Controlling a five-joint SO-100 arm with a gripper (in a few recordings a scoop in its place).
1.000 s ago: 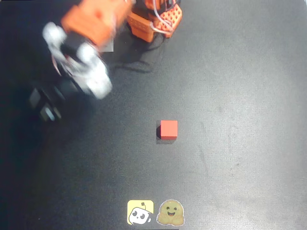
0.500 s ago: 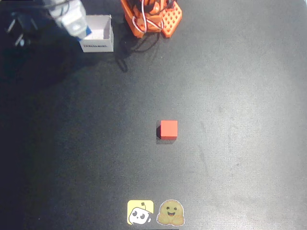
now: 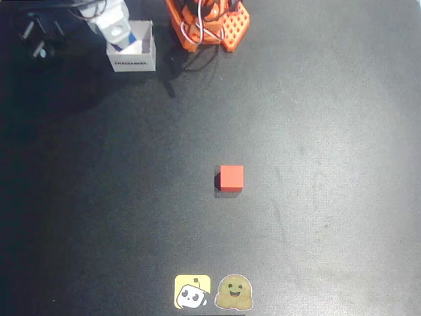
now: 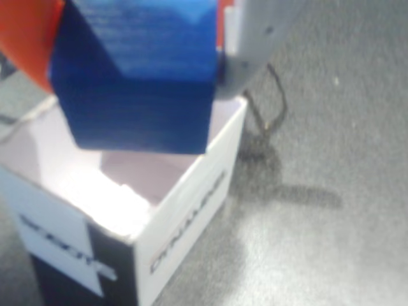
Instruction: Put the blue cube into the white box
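Overhead view, left to right: upper left of the frame has dark blurry arm parts, then the gripper [image 3: 117, 29], white-grey, sitting over the white box [image 3: 141, 61]. The box is at the top, left of centre, open top, dark printed text on its near wall. A sliver of the blue cube [image 3: 132, 38] shows just beside the white finger, over the box's opening. Right of the box, at the top centre, the orange arm base [image 3: 220, 26] with white wires, plus a dark cable [image 3: 172, 82] trailing onto the black table [image 3: 329, 164]. Near the middle of the frame a red cube [image 3: 231, 178] sits alone, well apart from the box. At the bottom edge, centre, two stickers side by side: a yellow robot sticker [image 3: 192, 291] and a brown smiley sticker [image 3: 235, 292].

Wrist view: an orange finger [image 4: 29, 35] at the upper left and a white finger [image 4: 255, 38] at the upper right, the blue cube [image 4: 137, 76] pinched between them, filling the upper left of the frame. The cube hangs above the open white box [image 4: 185, 210], over its interior; whether it touches the walls I cannot tell. Box interior is white, text on two outer walls, blurred. Grey-black table [image 4: 338, 223] at the right.
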